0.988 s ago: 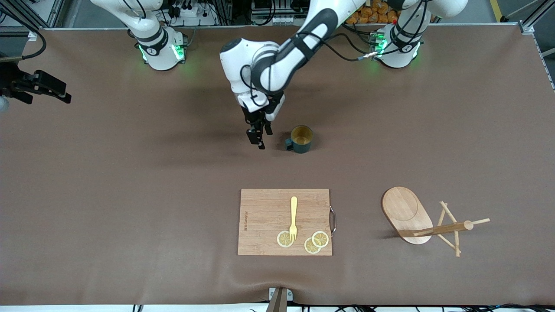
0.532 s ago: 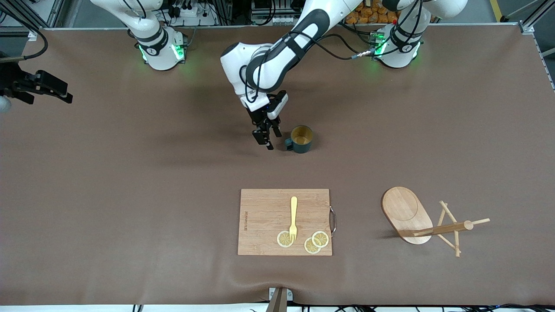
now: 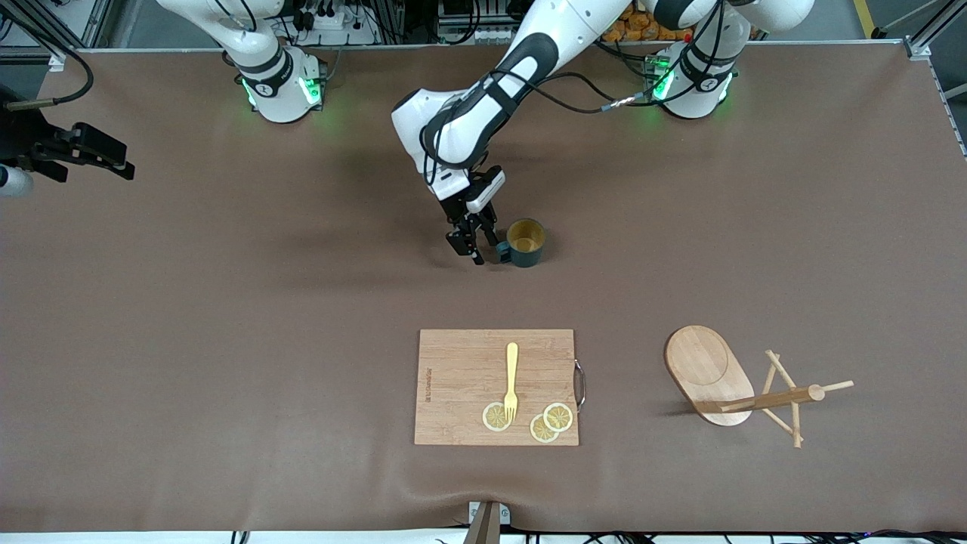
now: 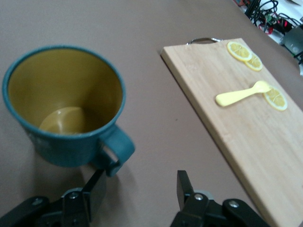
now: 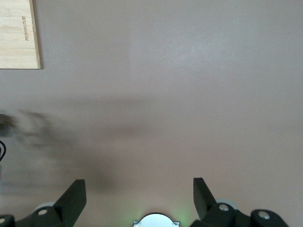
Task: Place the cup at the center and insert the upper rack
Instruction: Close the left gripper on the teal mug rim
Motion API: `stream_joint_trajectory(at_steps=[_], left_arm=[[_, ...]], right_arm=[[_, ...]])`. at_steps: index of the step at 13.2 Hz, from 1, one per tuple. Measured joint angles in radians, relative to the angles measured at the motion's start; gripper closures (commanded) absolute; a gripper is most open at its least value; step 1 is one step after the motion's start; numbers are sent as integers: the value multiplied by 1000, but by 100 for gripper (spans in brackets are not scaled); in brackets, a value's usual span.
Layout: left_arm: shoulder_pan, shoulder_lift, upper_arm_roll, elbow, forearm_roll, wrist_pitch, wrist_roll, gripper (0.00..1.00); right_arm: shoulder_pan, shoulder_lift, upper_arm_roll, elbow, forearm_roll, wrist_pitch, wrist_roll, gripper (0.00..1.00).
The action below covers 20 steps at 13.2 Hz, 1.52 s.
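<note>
We see the left gripper [image 3: 474, 245] low beside the cup's handle, its fingers [image 4: 96, 189] apart with one at the handle loop, gripping nothing. The right gripper [image 3: 91, 151] waits spread wide over the right arm's end of the table [image 3: 227, 340], holding nothing. The cup [image 3: 525, 242] stands upright near the table's middle, and we find its yellowish inside empty. Bare cloth surrounds it. Nearer the front camera lies the cutting board [image 3: 461, 378], carrying a yellow fork [image 3: 511, 381] and three lemon slices [image 3: 557, 416]. The wooden rack [image 3: 729, 381] lies tipped over toward the left arm's end.
</note>
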Motion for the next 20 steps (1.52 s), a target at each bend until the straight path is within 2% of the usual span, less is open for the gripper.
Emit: stream_joint_trajectory(at_steps=[6, 11, 20], left_arm=[[-34, 17, 0, 1, 19, -3, 2, 37], [-57, 22, 0, 1, 123, -32, 32, 39], [-104, 38, 0, -6, 174, -153, 112, 40]], right_arm=[[0, 0, 0, 0, 0, 0, 0, 0], [0, 0, -2, 0, 0, 0, 0, 0], [-13, 0, -14, 6, -2, 0, 0, 0]])
